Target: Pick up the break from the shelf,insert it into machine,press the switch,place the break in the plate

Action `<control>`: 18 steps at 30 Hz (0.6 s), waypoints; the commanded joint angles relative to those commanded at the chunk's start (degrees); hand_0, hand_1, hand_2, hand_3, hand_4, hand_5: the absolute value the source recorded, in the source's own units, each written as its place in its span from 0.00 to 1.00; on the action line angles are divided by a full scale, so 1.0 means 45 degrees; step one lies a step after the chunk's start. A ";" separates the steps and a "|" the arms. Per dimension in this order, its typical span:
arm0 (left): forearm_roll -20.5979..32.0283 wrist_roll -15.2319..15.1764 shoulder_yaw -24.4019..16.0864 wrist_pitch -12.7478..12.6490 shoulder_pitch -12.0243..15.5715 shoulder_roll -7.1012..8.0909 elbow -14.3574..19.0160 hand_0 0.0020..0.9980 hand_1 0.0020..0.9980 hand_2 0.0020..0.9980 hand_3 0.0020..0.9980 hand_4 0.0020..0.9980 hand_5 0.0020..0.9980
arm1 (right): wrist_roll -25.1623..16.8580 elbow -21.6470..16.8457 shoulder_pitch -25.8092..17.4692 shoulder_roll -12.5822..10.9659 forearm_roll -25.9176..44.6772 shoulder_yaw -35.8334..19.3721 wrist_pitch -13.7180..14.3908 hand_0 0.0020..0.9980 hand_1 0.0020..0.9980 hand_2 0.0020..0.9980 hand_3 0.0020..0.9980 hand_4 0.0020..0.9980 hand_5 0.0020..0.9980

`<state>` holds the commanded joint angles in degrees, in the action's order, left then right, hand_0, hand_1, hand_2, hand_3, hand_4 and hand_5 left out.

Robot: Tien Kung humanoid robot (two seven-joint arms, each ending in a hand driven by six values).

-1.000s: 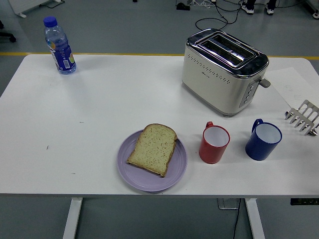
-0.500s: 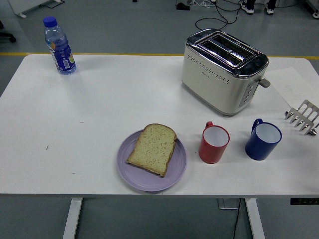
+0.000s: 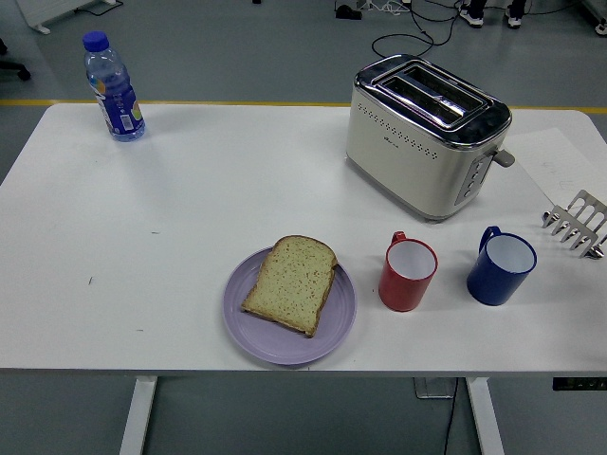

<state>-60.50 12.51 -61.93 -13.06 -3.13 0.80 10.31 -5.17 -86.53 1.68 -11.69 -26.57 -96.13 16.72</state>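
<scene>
A slice of bread (image 3: 291,282) lies flat on a purple plate (image 3: 248,332) near the table's front edge. The cream and chrome toaster (image 3: 425,136) stands at the back right, its two top slots showing nothing inside and its side lever (image 3: 503,157) pointing right. A small metal toast rack (image 3: 578,222) sits at the right edge, with no bread in it. Neither of my hands nor arms shows anywhere in the head view.
A red mug (image 3: 409,273) and a blue mug (image 3: 501,267) stand in front of the toaster, right of the plate. A water bottle with a blue cap (image 3: 113,87) stands at the back left. A black cable runs on the floor behind the table.
</scene>
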 joint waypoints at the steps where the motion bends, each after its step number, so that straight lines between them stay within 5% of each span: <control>1: 0.0003 -0.0001 -0.0004 0.0000 -0.0009 0.0002 0.0000 0.63 0.52 0.51 0.51 0.28 0.87 | -0.0004 0.0004 0.0003 0.0005 0.0021 0.0004 0.0025 0.66 0.63 0.66 0.60 0.41 0.26; 18: 0.0026 -0.0012 -0.0014 -0.0002 -0.0058 -0.0010 0.0000 0.63 0.52 0.51 0.51 0.28 0.87 | -0.0113 0.0039 0.0029 0.0021 0.0318 0.0027 0.0277 0.65 0.61 0.65 0.59 0.41 0.26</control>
<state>-60.38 12.46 -62.00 -13.07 -3.39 0.76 10.31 -5.67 -86.35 1.81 -11.59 -25.14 -96.00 17.97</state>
